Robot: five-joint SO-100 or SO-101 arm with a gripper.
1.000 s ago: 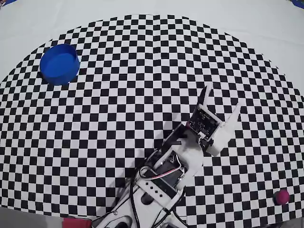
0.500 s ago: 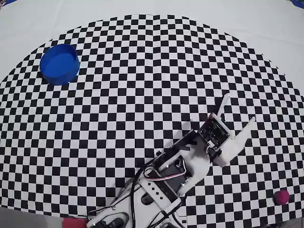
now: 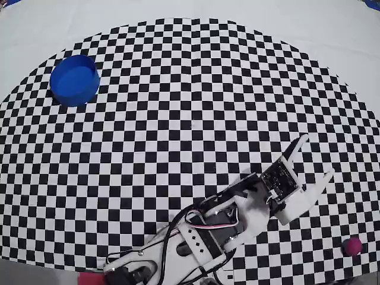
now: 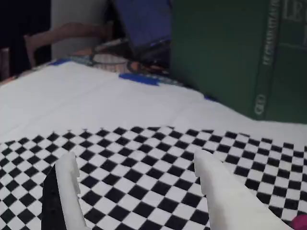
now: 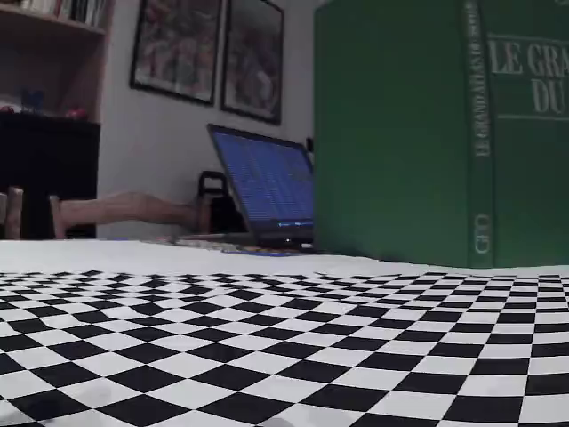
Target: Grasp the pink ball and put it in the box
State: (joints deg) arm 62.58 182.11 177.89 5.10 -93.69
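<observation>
The pink ball (image 3: 354, 246) lies on the checkered mat near its front right edge in the overhead view. A pink sliver (image 4: 300, 222) at the wrist view's bottom right corner looks like the same ball. The box (image 3: 74, 80), a round blue container, stands at the far left of the mat. My gripper (image 3: 317, 155) is open and empty, pointing to the upper right, with the ball to its lower right and well apart. In the wrist view the gripper (image 4: 134, 155) shows two white fingers (image 4: 64, 191) spread wide over bare checkers. The fixed view shows neither ball, box nor gripper.
The arm's base (image 3: 178, 249) sits at the mat's front edge, with a pink part (image 3: 89, 278) beside it. A big green book (image 4: 240, 52) and a laptop (image 5: 267, 187) stand beyond the mat's far edge. White cloth (image 3: 237, 12) surrounds the mat.
</observation>
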